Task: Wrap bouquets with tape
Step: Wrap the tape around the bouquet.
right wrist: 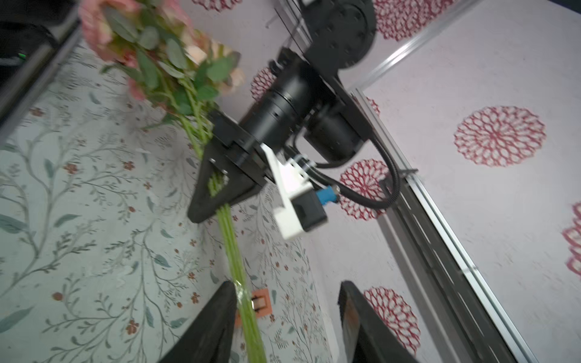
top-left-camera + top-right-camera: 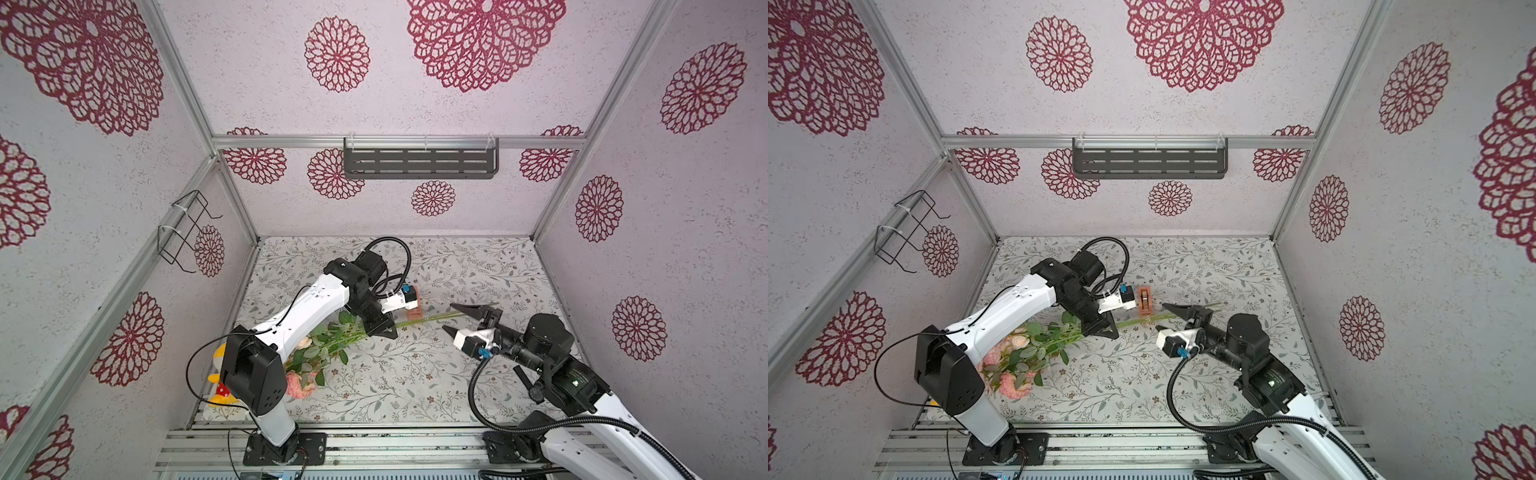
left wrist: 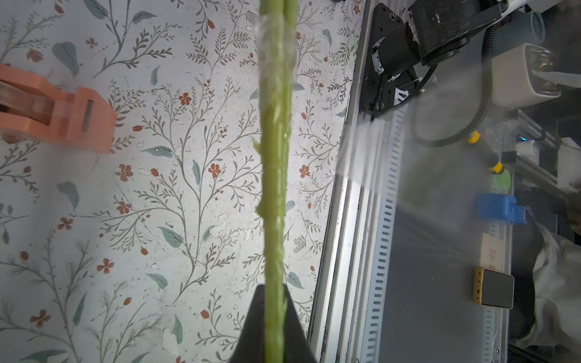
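Note:
The bouquets (image 2: 332, 345) are held up over the floral table as one bunch, pink and peach blooms toward the near left and stems running right in both top views (image 2: 1034, 353). My left gripper (image 2: 380, 328) is shut on the green stems (image 3: 276, 157) at mid-length. Clear tape (image 3: 276, 47) shows wound round the stems beyond its jaws. My right gripper (image 2: 451, 318) stands open at the stem ends. The stems (image 1: 232, 245) pass below its fingers, which are well apart. The orange tape dispenser (image 2: 415, 309) sits on the table just behind the stems.
A yellow plush toy (image 2: 220, 374) lies at the near left behind the left arm. A black wristwatch (image 2: 530, 384) lies by the right arm. A dark shelf (image 2: 419, 160) hangs on the back wall and a wire rack (image 2: 185, 230) on the left wall.

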